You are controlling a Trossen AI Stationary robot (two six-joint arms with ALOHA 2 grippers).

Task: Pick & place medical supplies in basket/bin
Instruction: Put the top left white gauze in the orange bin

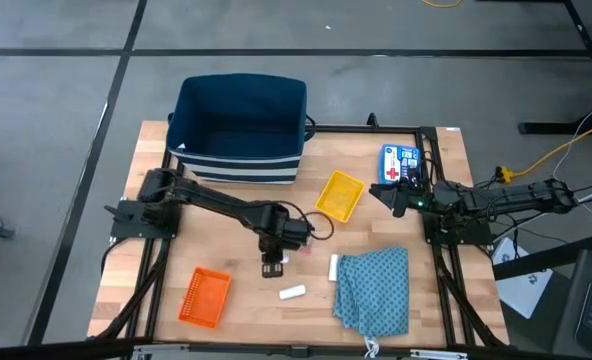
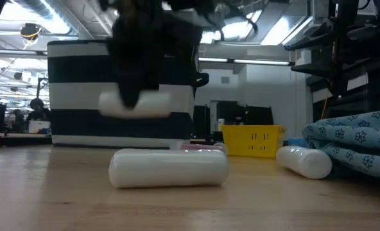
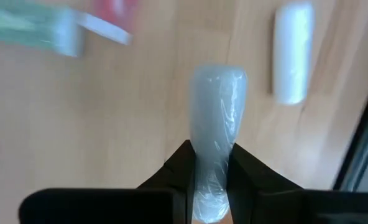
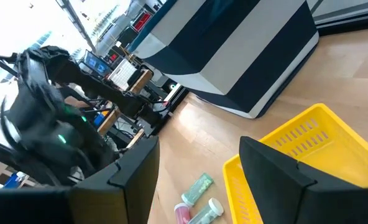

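Observation:
My left gripper (image 1: 273,264) is at the table's middle, shut on a white roll (image 3: 216,112), which shows lifted in the low view (image 2: 137,106). Two more white rolls lie on their sides on the wood (image 1: 292,292) (image 1: 334,267). Next to them the teal patterned cloth (image 1: 374,288) lies crumpled at the near right. Green and pink tubes (image 4: 196,190) lie on the table by the yellow basket (image 1: 340,195). My right gripper (image 4: 199,149) waits open at the right, beside that basket. My left gripper pinches the white roll between its two fingers near its middle. The fingers (image 2: 133,77) come from above and lie across it. The roll is level and lifted clear of the table, both ends sticking out past the fingers.
A navy striped bin (image 1: 241,128) stands at the far edge. An orange basket (image 1: 205,297) sits near left. A blue box (image 1: 400,165) lies far right. Black frame rails run along the table's sides.

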